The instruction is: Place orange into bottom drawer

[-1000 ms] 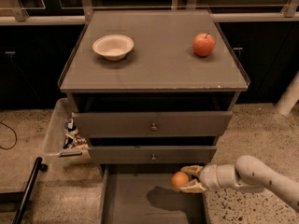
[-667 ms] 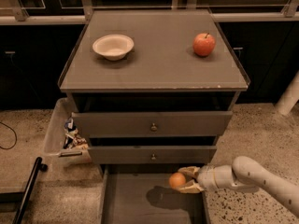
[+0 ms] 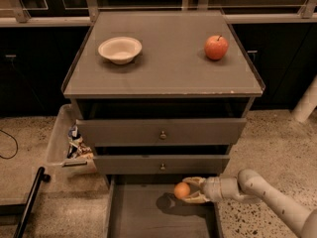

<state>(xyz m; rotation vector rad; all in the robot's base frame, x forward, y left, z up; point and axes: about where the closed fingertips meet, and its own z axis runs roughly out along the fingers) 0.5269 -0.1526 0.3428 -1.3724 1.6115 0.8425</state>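
A: Orange point(image 3: 181, 190), where is it?
B: Clamped between the two fingers of the hand point(image 3: 191, 191), which comes in from the right over the open bottom drawer point(image 3: 143, 217).
A: Resting on the drawer's floor?
B: It seems not; its shadow falls on the gray floor just beside it.
A: And on the table point(image 3: 168, 76)?
B: A white bowl point(image 3: 120, 49) on the left and a red apple point(image 3: 216, 47) on the right, well apart.

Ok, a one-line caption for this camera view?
The hand holds the orange over the open bottom drawer, apple and bowl on top.
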